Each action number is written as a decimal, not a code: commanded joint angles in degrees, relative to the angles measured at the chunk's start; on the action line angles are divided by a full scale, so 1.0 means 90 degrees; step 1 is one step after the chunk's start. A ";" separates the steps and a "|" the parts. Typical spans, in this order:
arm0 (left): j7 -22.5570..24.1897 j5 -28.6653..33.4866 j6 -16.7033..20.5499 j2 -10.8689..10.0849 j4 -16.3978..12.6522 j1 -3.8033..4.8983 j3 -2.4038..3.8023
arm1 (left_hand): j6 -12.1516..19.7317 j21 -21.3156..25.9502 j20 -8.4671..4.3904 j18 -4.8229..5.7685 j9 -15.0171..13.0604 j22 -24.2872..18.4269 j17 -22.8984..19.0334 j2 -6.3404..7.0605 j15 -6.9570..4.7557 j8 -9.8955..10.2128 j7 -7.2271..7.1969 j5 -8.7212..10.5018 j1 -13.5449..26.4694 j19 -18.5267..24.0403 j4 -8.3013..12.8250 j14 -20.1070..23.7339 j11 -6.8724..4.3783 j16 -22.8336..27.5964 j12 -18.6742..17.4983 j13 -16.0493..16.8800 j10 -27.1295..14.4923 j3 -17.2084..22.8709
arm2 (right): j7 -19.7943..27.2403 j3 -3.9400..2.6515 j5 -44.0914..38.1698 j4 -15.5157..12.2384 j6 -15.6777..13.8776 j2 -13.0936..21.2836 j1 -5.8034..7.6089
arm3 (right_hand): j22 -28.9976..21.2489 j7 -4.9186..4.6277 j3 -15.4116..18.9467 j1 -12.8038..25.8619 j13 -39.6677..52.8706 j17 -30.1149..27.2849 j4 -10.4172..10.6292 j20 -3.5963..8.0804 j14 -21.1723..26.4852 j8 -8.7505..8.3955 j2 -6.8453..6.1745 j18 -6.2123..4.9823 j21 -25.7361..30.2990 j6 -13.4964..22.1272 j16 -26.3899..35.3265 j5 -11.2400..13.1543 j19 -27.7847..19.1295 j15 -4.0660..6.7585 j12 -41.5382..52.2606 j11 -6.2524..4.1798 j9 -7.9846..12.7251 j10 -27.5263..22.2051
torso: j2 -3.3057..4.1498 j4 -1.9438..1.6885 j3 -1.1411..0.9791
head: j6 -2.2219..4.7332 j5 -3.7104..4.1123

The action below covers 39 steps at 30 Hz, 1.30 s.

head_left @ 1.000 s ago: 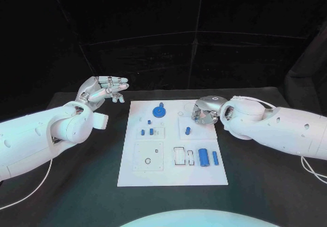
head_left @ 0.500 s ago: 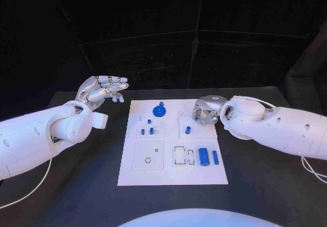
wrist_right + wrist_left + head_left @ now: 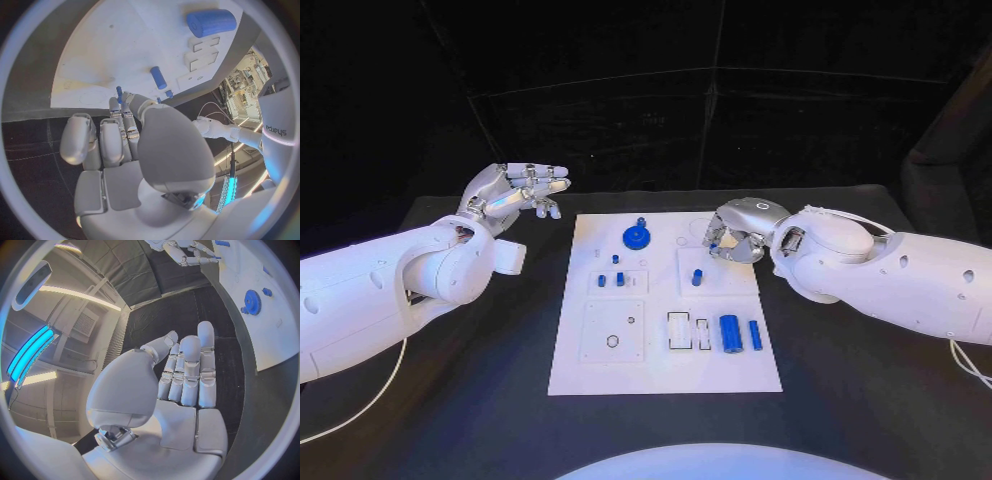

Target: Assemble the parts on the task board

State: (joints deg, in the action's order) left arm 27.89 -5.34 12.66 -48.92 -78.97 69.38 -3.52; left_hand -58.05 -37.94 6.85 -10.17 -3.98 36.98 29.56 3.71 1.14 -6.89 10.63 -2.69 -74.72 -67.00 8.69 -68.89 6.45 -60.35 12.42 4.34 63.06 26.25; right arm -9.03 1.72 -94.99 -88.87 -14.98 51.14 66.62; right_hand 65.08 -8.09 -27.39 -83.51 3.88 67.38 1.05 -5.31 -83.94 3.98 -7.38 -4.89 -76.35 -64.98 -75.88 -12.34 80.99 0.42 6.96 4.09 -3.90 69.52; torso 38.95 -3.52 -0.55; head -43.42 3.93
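The white task board (image 3: 668, 365) lies mid-table. On it are a blue gear (image 3: 636, 236), small blue pegs (image 3: 610, 279), one peg (image 3: 698, 277), a thick blue cylinder (image 3: 730, 328) and a slimmer one (image 3: 756, 334). My right hand (image 3: 737, 232) hovers over the board's far right corner with its fingers curled in. In the right wrist view a thin blue peg (image 3: 119, 92) sticks out from its fingertips (image 3: 117, 101), above the board (image 3: 119, 45). My left hand (image 3: 516, 190) is raised beyond the board's far left corner, fingers straight and together (image 3: 187, 370), holding nothing.
The black table (image 3: 473, 400) surrounds the board. Near the board's front lie a square plate with a hole (image 3: 613, 330) and pale rectangular slots (image 3: 681, 328). My white forearms flank the board on both sides. A black curtain closes off the far side.
My right hand has turned slightly and edged a little toward the board's far edge. The left hand has barely moved.
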 commanded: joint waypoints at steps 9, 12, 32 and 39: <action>0.0008 0.0030 -0.0070 0.0006 0.0000 0.0010 0.0006 | 0.0025 0.0038 -0.0008 -0.0036 0.0007 -0.0013 -0.0044 -0.0045 0.0015 -0.0029 0.0030 -0.0014 -0.0046 0.0053 0.0012 0.0055 0.0005 0.0041 0.0032 -0.0012 -0.0073 -0.0047 | 0.0263 -0.0025 0.0429 -0.0885 -0.0473 0.0248 0.0057 | 0.0028 -0.0016 -0.0083 0.0093 0.0005 0.0027 -0.0036 0.0046 -0.0256 -0.0018 -0.0025 0.0008 -0.0052 -0.0039 -0.0054 -0.0045 0.0013 0.0049 -0.0014 -0.0001 -0.0009 0.0051 | -0.0005 0.0002 0.0006 | 0.0025 -0.0041; 0.0016 0.0030 -0.0099 0.0040 0.0023 0.0011 0.0007 | 0.0027 0.0044 -0.0008 -0.0036 0.0007 -0.0018 -0.0051 -0.0059 0.0016 -0.0032 0.0031 -0.0015 -0.0060 0.0056 0.0017 0.0063 0.0006 0.0044 0.0040 -0.0013 -0.0080 -0.0049 | 0.0320 -0.0029 0.0638 -0.1121 -0.0478 0.0158 0.0065 | 0.0027 -0.0019 -0.0102 0.0104 0.0006 0.0045 -0.0044 0.0046 -0.0260 -0.0018 -0.0028 0.0008 -0.0052 -0.0037 -0.0068 -0.0052 0.0013 0.0049 -0.0015 0.0001 -0.0008 0.0052 | -0.0001 -0.0023 0.0009 | 0.0018 -0.0108; 0.0035 0.0031 -0.0119 0.0133 -0.0001 0.0013 0.0007 | 0.0030 0.0052 -0.0010 -0.0036 0.0006 -0.0023 -0.0062 -0.0076 0.0015 -0.0037 0.0032 -0.0014 -0.0090 0.0059 0.0031 0.0074 0.0006 0.0049 0.0054 -0.0014 -0.0089 -0.0049 | 0.0681 -0.0008 0.0754 -0.0681 -0.0115 -0.1144 -0.0314 | 0.0037 -0.0035 -0.0198 0.0143 0.0008 0.0058 -0.0100 0.0042 -0.0263 -0.0023 -0.0026 0.0010 -0.0062 -0.0018 -0.0087 -0.0102 0.0017 0.0041 -0.0025 0.0013 -0.0006 0.0043 | 0.0000 -0.0025 0.0008 | -0.0242 -0.0589; 0.0025 0.0031 -0.0126 0.0175 -0.0023 0.0013 0.0006 | 0.0031 0.0053 -0.0010 -0.0036 0.0006 -0.0024 -0.0064 -0.0076 0.0014 -0.0039 0.0033 -0.0014 -0.0094 0.0059 0.0033 0.0075 0.0007 0.0049 0.0057 -0.0014 -0.0089 -0.0051 | 0.0693 0.0006 0.0543 -0.0459 0.0234 -0.1383 -0.0479 | 0.0035 -0.0041 -0.0212 0.0165 0.0007 0.0059 -0.0106 0.0040 -0.0263 -0.0026 -0.0025 0.0009 -0.0062 -0.0008 -0.0090 -0.0104 0.0015 0.0037 -0.0030 0.0019 -0.0004 0.0034 | 0.0004 -0.0029 0.0009 | -0.0308 -0.0634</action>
State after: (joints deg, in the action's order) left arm 27.79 -5.29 12.19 -47.45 -79.01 69.40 -3.52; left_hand -58.04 -37.74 6.64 -10.13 -3.99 36.83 29.07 3.22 1.35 -6.89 10.63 -2.69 -75.21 -66.79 8.85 -68.69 6.45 -60.08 12.66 4.30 62.64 26.10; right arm -3.74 1.81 -88.63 -93.19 -15.69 38.88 62.30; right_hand 65.36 -8.09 -28.91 -82.59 3.85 67.86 0.16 -5.32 -83.94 3.98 -7.83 -4.88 -76.54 -64.97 -76.43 -13.08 80.99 0.42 6.75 4.11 -3.89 69.49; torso 38.97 -3.78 -0.47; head -46.00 -1.75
